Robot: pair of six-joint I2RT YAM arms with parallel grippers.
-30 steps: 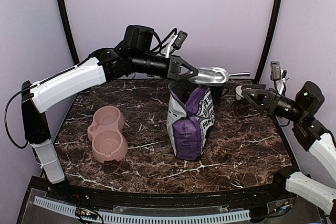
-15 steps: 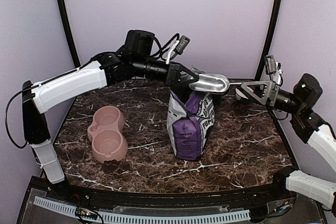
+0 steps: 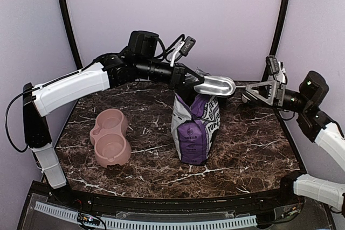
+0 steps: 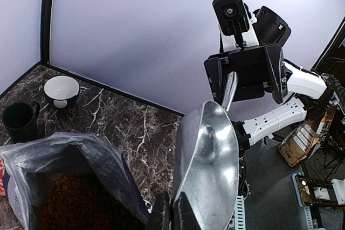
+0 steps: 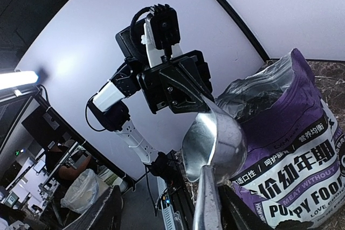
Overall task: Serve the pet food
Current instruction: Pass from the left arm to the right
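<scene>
Fig.: robot lab test cell. Lilac booth walls (image 3: 226,20), marble-look table (image 3: 253,149), 2 edge-mounted arms (image 3: 70,87); bkgd w/ cardboard box (image 4: 299,144), bin bag (image 5: 81,192).

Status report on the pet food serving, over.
Left gripper shut on the scoop, above the open bag. Right gripper open, straddling the scoop handle. Pet food in the bag; pink bowl empty. Nothing blocking.

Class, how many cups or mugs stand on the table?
2. A white cup and a dark mug stand close together near the table's far edge, beyond the purple bag. The bag may hide more.
</scene>
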